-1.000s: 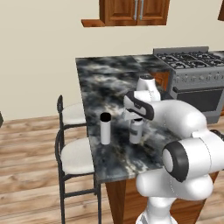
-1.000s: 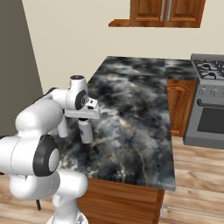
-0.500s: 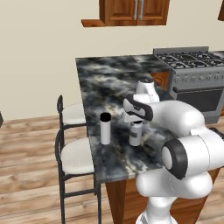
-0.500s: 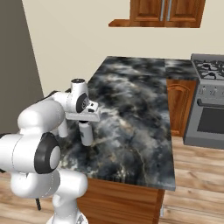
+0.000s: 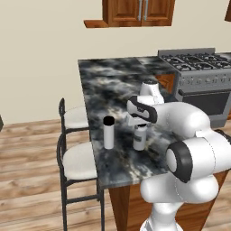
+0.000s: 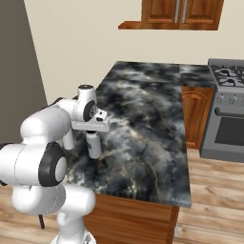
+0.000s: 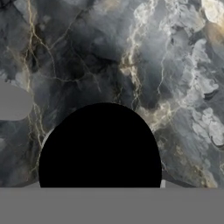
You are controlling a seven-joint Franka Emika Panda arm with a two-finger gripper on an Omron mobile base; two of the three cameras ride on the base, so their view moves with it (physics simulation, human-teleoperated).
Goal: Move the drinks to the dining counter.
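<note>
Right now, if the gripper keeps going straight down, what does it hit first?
The black cap of the wider white bottle, directly below the gripper on the marbled stone counter. Whether it already touches is unclear.

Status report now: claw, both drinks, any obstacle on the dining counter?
Claw directly over labelled bottle, grip state unclear. Slim bottle upright beside it, apart. Both standing on the dining counter. No obstacle seen near them.
</note>
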